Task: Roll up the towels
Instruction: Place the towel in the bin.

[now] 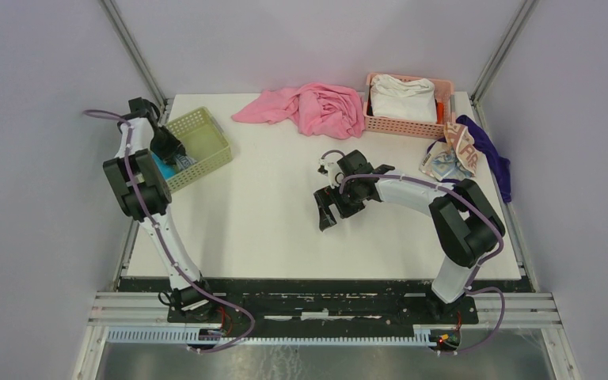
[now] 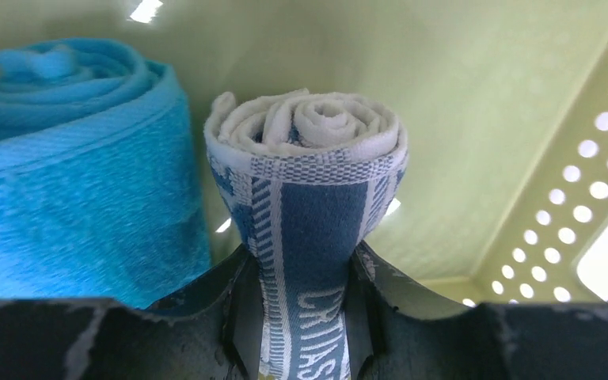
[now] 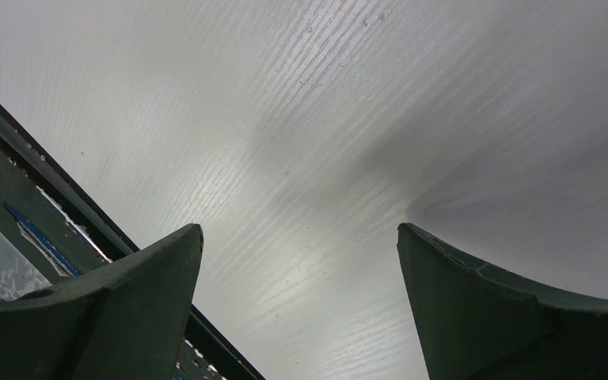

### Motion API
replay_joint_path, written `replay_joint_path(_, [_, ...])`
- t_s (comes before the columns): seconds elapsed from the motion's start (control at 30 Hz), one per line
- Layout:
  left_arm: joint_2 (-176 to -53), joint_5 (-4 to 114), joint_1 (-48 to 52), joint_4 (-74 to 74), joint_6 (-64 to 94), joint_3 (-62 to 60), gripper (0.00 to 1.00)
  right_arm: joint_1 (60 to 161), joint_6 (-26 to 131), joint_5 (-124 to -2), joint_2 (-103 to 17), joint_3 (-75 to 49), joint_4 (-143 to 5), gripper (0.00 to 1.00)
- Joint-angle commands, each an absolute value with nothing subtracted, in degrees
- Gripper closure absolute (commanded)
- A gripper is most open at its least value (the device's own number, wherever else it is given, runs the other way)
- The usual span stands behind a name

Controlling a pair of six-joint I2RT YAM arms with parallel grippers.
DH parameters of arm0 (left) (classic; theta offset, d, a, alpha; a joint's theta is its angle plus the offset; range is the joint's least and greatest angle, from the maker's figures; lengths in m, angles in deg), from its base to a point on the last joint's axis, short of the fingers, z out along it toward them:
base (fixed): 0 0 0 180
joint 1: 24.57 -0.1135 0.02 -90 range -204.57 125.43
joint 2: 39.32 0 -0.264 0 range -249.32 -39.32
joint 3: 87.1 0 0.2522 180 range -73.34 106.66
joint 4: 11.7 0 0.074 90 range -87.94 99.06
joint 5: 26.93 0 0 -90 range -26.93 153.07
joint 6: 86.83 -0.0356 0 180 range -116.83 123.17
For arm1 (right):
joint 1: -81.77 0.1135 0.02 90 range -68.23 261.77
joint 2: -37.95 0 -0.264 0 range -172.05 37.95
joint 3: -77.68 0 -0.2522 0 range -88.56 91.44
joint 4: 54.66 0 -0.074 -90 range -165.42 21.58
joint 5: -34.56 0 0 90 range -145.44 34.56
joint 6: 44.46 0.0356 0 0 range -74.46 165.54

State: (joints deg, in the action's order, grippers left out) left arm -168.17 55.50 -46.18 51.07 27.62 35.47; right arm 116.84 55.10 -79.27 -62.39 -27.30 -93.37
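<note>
- Your left gripper (image 2: 301, 273) clamps the rolled printed towel (image 2: 309, 158), lettering perhaps "RTIAS", in the green basket (image 2: 522, 158) beside the rolled blue towel (image 2: 71, 182).
- Your right gripper (image 3: 301, 261) gapes wide, empty, over the table (image 3: 285, 119).

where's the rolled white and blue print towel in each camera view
Top external: far left, a small patch of the printed towel in the green basket, mostly hidden under the left arm.
Left wrist: centre, rolled, clamped by the left gripper, beside the bright blue towel.
Right wrist: not in it; only table and the open right gripper.
Shared landmark: the green basket.
</note>
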Motion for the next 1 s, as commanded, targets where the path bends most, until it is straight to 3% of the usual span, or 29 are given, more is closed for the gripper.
replay_joint_path(0.0, [-169.06,68.01,-46.54,55.31,23.22,39.03,0.73,116.59,54.20,-78.90,-61.90,-27.10,-92.94,0.00])
replay_joint_path(0.23, [-171.29,75.41,-46.55,56.98,20.91,40.69,0.71,116.59,54.15,-79.08,-62.15,-27.38,-92.66,0.00])
replay_joint_path(0.77, [-176.58,77.29,-44.33,58.88,19.35,43.16,0.38,116.67,53.86,-78.82,-62.85,-27.30,-92.75,0.00])
replay_joint_path(0.97, [-174.04,78.69,-44.33,60.56,20.46,45.63,0.32,116.70,53.73,-78.91,-62.63,-27.17,-92.76,0.00])
